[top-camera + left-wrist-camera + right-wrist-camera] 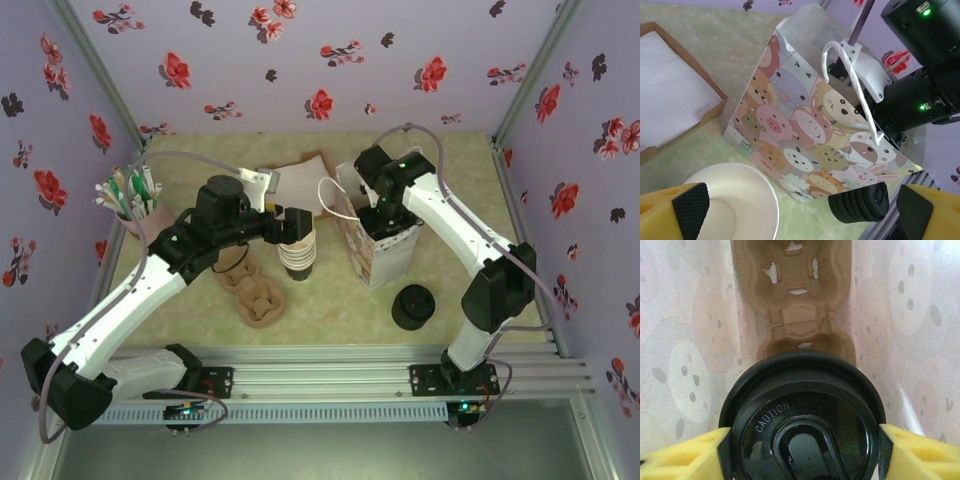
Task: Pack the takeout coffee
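**Coffee inside the bag, right jaws clamped on it**

Right wrist view: I see the right gripper (802,452) with its yellow foam pads (685,455) pressed on both sides of the takeout coffee (802,420). Its round black plastic lid is glossy, with raised "CAUTION: HOT" lettering. I can't see the cup body under the lid.

The coffee sits inside the paper gift bag (680,340), between thin, translucent walls with the animal print showing through. Below it, on the bag floor, lies a brown moulded-pulp cup carrier (797,315), matte and fibrous, with punched slots. I can't tell whether the cup touches it.

Top view: the right arm reaches down into the bag's open mouth. The bag (385,262) stands upright mid-table.

The left gripper (800,215) has its jaws spread wide, holding nothing. It hangs over the stack of lidless paper cups (298,258), and the top cup's cream inside (732,200) sits between the pads.

Nearby on the table:
- squat pile of ribbed black lids (413,305), just beside the bag
- second pulp carrier (255,290), beside the cup stack
- shallow cardboard tray of white napkins (670,95)
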Available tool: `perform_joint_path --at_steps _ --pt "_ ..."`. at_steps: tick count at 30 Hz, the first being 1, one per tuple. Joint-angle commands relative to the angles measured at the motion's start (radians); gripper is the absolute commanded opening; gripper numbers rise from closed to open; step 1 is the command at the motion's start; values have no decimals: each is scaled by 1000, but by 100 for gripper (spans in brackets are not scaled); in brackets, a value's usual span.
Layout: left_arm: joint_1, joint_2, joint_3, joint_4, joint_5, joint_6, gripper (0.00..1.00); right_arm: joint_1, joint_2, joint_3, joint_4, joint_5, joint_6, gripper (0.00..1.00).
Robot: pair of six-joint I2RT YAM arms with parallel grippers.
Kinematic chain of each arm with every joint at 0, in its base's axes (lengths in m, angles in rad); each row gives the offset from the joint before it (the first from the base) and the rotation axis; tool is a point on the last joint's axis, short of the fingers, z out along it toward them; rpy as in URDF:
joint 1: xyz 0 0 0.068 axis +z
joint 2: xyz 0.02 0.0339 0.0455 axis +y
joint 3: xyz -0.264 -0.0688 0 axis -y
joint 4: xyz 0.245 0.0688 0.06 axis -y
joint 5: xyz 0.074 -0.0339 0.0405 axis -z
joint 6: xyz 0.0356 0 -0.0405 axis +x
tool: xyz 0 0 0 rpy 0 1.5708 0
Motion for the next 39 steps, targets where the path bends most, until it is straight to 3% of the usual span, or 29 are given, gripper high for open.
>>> perform_joint_path --at_steps 1,39 --pt "-11 7 30 22 -6 29 99 -2 -39 -11 10 7 -20 68" --pt "-11 29 38 25 -6 33 99 -1 -44 -58 31 12 -18 68"
